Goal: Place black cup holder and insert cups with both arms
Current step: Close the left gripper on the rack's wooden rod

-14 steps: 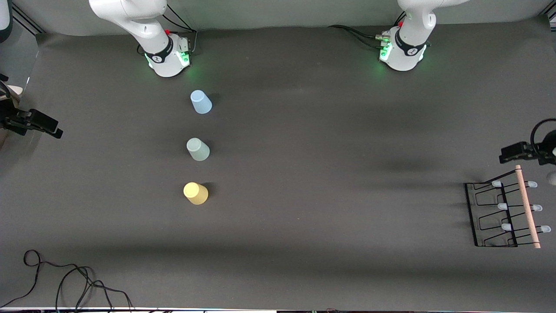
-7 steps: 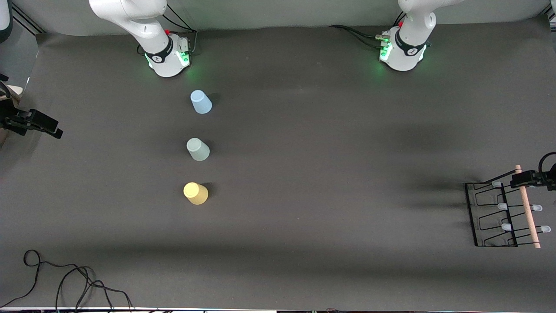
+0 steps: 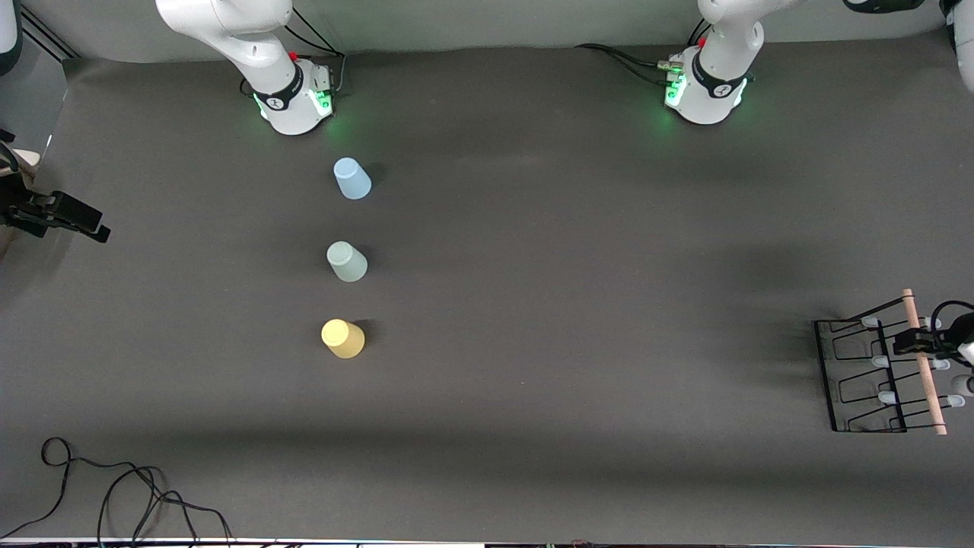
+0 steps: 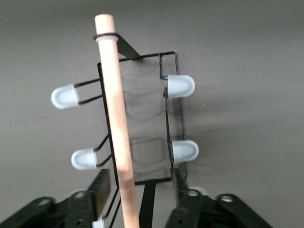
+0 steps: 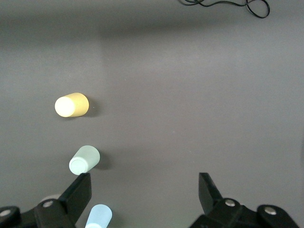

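The black cup holder (image 3: pixel 864 377) stands upright at the left arm's end of the table, its wooden rod handle (image 3: pixel 924 365) on top. My left gripper (image 3: pixel 923 341) is down over the rod and open. In the left wrist view its fingers (image 4: pixel 99 189) straddle the rod (image 4: pixel 118 128) with a gap on each side. Three cups stand upside down in a row toward the right arm's end: blue (image 3: pixel 351 179), pale green (image 3: pixel 347 261) and yellow (image 3: pixel 342 338). My right gripper (image 3: pixel 76 221) waits open and empty at the table's edge, away from the cups (image 5: pixel 84 160).
Both arm bases (image 3: pixel 293 99) (image 3: pixel 704 91) stand along the table edge farthest from the front camera. A loose black cable (image 3: pixel 114 495) lies at the corner nearest the front camera, at the right arm's end. Pale-tipped pegs (image 4: pixel 180 86) stick out from the rack.
My left gripper has come in from past the rack's end and dropped over the wooden rod, fingers on either side of it. The right arm and the cups have not moved.
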Controlling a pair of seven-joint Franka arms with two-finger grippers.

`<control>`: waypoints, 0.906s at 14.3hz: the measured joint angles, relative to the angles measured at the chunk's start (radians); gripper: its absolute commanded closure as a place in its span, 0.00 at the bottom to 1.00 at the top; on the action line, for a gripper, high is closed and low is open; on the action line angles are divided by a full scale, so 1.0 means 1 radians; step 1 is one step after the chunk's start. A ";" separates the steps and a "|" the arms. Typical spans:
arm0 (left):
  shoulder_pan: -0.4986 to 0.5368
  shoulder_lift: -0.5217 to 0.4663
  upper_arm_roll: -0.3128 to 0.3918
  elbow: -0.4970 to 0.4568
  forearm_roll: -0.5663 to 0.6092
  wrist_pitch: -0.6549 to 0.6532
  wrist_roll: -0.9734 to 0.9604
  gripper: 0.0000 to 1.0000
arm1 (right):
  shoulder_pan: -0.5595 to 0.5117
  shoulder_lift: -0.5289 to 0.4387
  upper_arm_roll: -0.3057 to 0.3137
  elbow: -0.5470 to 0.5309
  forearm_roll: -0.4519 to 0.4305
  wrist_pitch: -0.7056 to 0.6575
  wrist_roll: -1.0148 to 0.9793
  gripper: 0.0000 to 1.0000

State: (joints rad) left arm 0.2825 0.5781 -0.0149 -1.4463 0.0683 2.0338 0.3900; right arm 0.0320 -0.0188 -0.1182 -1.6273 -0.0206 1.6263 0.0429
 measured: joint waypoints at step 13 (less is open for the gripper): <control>-0.034 0.005 -0.027 0.081 -0.012 -0.167 0.023 1.00 | 0.000 0.000 0.000 0.001 0.000 -0.015 0.000 0.00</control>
State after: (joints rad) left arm 0.2483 0.5835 -0.0424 -1.3655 0.0566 1.8673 0.4133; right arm 0.0320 -0.0187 -0.1182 -1.6265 -0.0206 1.6111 0.0428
